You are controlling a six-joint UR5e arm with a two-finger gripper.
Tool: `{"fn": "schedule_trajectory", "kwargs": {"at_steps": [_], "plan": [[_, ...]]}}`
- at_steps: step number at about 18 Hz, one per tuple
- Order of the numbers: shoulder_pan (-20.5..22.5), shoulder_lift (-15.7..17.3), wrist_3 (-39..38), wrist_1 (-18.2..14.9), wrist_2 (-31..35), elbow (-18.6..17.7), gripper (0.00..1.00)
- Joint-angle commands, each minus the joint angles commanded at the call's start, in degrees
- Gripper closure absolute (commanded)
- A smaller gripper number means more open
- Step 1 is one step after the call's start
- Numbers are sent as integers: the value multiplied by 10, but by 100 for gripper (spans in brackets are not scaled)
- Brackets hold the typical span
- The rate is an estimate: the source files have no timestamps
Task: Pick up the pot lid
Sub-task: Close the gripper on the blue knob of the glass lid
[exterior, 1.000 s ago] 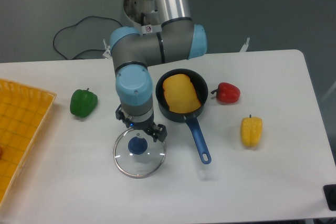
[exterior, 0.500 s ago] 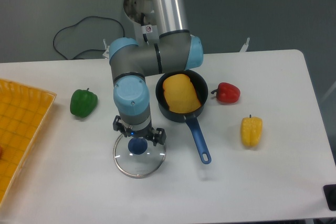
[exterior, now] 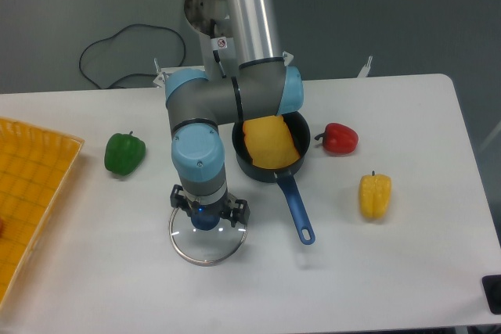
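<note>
My gripper [exterior: 209, 206] points down over the pot lid, its dark fingers spread apart on the left and right of the knob. It stands open, wider than the knob. The lid [exterior: 205, 248] is clear with a thin rim and lies flat on the white table. Its round blue knob [exterior: 205, 222] shows between and just below the fingers, its upper part covered by the gripper. Whether the fingertips reach down to the knob's height cannot be told.
A black pan [exterior: 261, 172] with a blue handle holds an orange-yellow piece, close right of the arm. Green pepper [exterior: 124, 153] left; red pepper [exterior: 339, 138] and yellow pepper [exterior: 375, 195] right. An orange crate [exterior: 39, 134] stands at the left edge.
The gripper has come toward the camera and lower, with its fingers now closer around the knob. Lid and other objects have stayed put.
</note>
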Motion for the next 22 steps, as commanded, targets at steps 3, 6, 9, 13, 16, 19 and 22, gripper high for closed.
{"fn": "schedule_trajectory", "kwargs": {"at_steps": [3,6,9,13,16,19,22], "plan": [[-5,-6,-2,0,2,-1,0],[-6,-6,-2,0,2,-4,0],[-6,-7,-2,0,2,-5,0],[-6,-7,-2,0,2,-7,0],[-7,-7,-2,0,2,-7,0],[-7,-8,-2,0,2,-7,0],[-7,-8,-2,0,2,-7,0]]}}
